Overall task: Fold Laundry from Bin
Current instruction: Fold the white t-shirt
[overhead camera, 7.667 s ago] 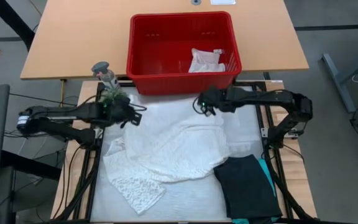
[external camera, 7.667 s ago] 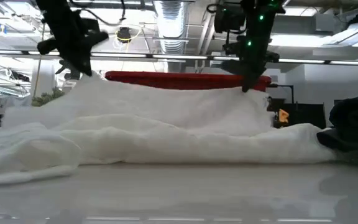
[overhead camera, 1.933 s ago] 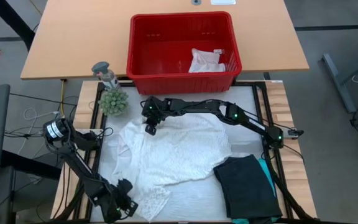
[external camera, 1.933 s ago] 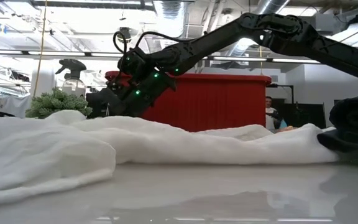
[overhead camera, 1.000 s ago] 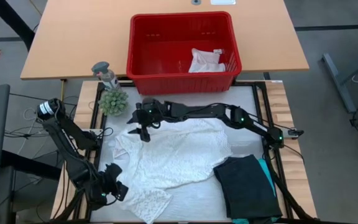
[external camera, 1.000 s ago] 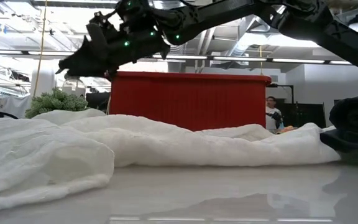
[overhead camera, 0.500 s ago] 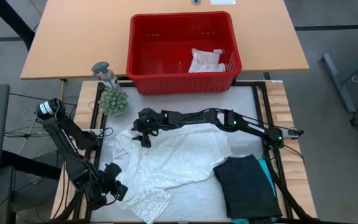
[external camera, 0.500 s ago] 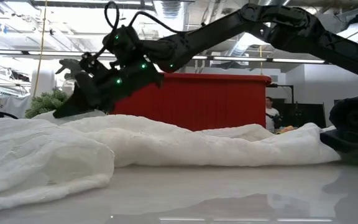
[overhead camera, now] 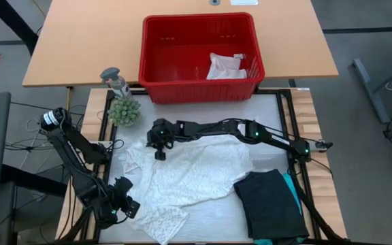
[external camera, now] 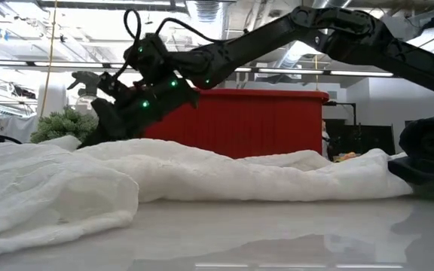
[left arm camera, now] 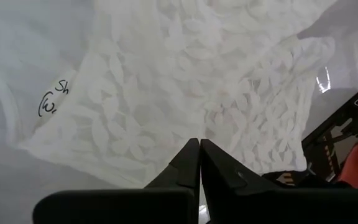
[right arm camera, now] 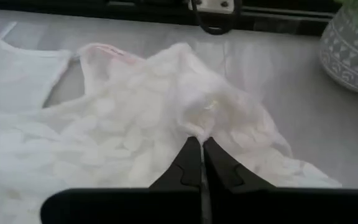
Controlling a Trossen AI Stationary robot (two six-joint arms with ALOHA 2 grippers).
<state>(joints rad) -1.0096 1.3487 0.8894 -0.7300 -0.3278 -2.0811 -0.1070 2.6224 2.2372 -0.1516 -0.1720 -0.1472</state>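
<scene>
one red bin [overhead camera: 201,51], perhaps four garments, two grippers, one plant [overhead camera: 124,111]

Not much open room here tbh. The white lacy top [overhead camera: 189,170] sprawls over most of the tabletop [overhead camera: 265,158], and the right arm [overhead camera: 237,128] stretches low across the far half from the right edge. The red bin [overhead camera: 201,49] walls off the far edge, with a little plant pot [overhead camera: 124,110] at the far left corner. The black garment [overhead camera: 269,204] fills the near right corner. The left gripper [overhead camera: 116,204] hangs near the near left corner. Bare surface is mostly the near middle (between top and black garment) and the strip along the far edge.
</scene>
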